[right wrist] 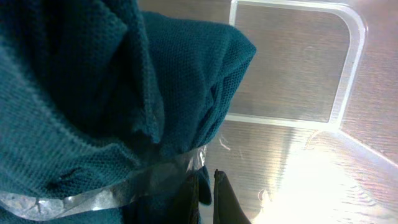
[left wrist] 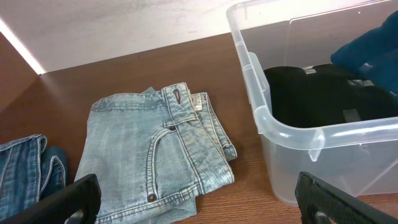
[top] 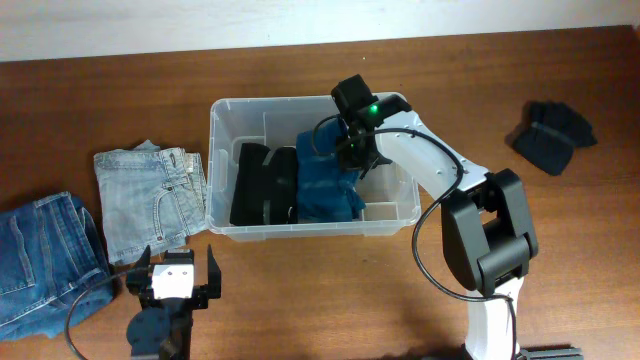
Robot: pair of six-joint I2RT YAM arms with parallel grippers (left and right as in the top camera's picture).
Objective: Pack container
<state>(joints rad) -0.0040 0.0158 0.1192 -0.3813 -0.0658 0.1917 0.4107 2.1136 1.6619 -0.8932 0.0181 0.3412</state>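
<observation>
The clear plastic container [top: 310,232] stands mid-table with a black garment [top: 262,185] folded in its left half. Beside that lies a teal knitted garment [top: 325,190], partly in clear film. My right gripper [top: 350,150] reaches into the container from the right and is shut on the teal garment's right edge. In the right wrist view, teal cloth [right wrist: 93,81] fills the left and a bit of it sits pinched in the right gripper [right wrist: 208,199], inside the container. My left gripper [top: 180,256] stands open near the front edge, holding nothing.
Folded light-blue jeans [top: 150,195] lie just left of the container, in front of the open left gripper [left wrist: 199,205]. Darker jeans [top: 40,260] are at the far left. A dark cloth bundle [top: 550,135] lies at the back right.
</observation>
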